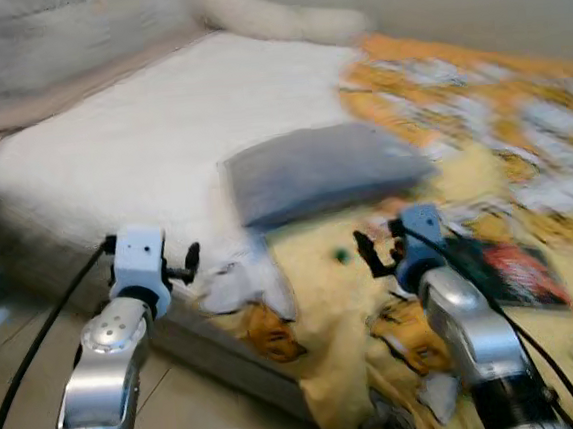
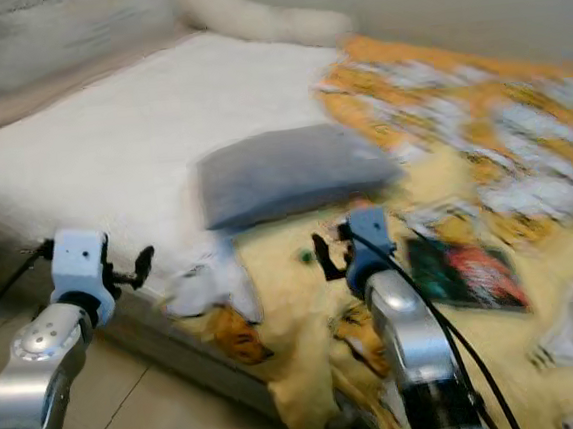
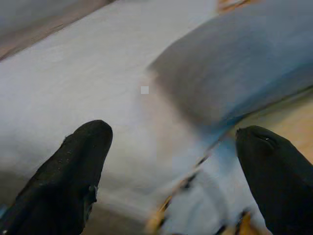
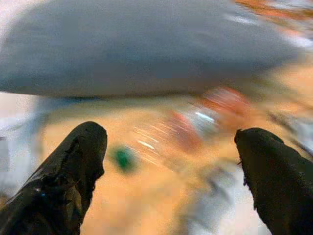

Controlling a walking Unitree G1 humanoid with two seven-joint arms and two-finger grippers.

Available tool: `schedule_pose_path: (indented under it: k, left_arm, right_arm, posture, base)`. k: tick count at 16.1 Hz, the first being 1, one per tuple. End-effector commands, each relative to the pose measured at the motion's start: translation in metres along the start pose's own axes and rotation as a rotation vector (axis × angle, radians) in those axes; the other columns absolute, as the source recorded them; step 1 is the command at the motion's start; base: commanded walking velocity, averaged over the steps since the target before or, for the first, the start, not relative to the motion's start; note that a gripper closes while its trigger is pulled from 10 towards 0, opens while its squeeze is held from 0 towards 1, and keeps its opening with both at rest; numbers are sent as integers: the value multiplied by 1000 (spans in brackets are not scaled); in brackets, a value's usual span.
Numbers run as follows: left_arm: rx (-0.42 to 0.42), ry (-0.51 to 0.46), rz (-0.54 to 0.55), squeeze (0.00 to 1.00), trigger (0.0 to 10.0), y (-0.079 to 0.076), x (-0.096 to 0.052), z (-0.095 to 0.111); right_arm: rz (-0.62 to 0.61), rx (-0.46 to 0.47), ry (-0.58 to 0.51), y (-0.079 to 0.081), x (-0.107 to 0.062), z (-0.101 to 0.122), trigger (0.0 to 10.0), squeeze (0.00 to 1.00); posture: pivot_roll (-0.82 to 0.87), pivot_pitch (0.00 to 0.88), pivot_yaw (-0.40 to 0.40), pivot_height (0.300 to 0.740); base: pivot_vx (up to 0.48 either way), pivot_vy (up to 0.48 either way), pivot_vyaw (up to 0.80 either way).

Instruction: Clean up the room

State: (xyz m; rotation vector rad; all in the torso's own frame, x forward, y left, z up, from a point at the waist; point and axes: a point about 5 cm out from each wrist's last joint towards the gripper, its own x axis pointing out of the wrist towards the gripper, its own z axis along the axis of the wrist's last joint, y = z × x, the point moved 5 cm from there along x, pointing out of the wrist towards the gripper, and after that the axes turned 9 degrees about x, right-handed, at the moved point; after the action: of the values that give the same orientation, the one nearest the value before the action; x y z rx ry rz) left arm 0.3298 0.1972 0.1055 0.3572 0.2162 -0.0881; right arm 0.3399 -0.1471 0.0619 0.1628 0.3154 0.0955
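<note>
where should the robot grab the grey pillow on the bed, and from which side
Probably the near edge of the grey pillow, approached from the foot of the bed where both tools hover. It lies flat on the white mattress, its long edge facing the robot. The left tool and right tool are open and could pinch that soft edge.
</note>
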Motion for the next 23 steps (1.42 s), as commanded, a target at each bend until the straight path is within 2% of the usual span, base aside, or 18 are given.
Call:
schedule_pose_path:
  k: [1, 4, 9, 11, 14, 16, 19, 23]
  left_arm:
    - [17, -29, -26, 0, 10000, -9, 3, 8]
    - [28, -22, -20, 0, 10000, -8, 4, 6]
    - [26, 1, -5, 0, 10000, -3, -1, -3]
    - [22, 7, -4, 0, 10000, -4, -1, -5]
    - [23, 9, -18, 0, 10000, -6, 1, -5]
    - [37, 8, -28, 0, 10000, -3, 3, -5]
    - [45, -8, -35, 0, 10000, -3, 3, -3]
    - [42, -18, -38, 0, 10000, -3, 6, -3]
  right_arm:
    - [-65, 31, -23, -13, -8, 2, 10000, 1000]
    - [-124, 57, -20, -21, -17, -3, 10000, 1000]
    - [-115, 81, -29, -10, -19, -1, 10000, 1000]
    - [-120, 84, -32, -12, -19, 0, 10000, 1000]
    - [-125, 87, -24, -12, -20, -4, 10000, 1000]
    - [-108, 91, -24, -4, -18, -4, 10000, 1000]
    - [-105, 87, -21, -4, -18, -5, 10000, 1000]
    - [-87, 65, -46, 1, -18, -2, 10000, 1000]
  posture:
    - [34, 0, -11, 740]
    - [32, 0, -3, 740]
    - [27, 0, 2, 740]
    - [27, 0, 6, 740]
    - [44, 0, 8, 740]
    - [38, 0, 24, 740]
    - [48, 0, 18, 740]
    - [26, 0, 35, 740]
  base:
    - [0, 368, -763]
    - [0, 374, -690]
    - [0, 379, -769]
    - [0, 381, -788]
    - [0, 380, -785]
    - [0, 382, -784]
    - [0, 340, -781]
    - [0, -323, -158]
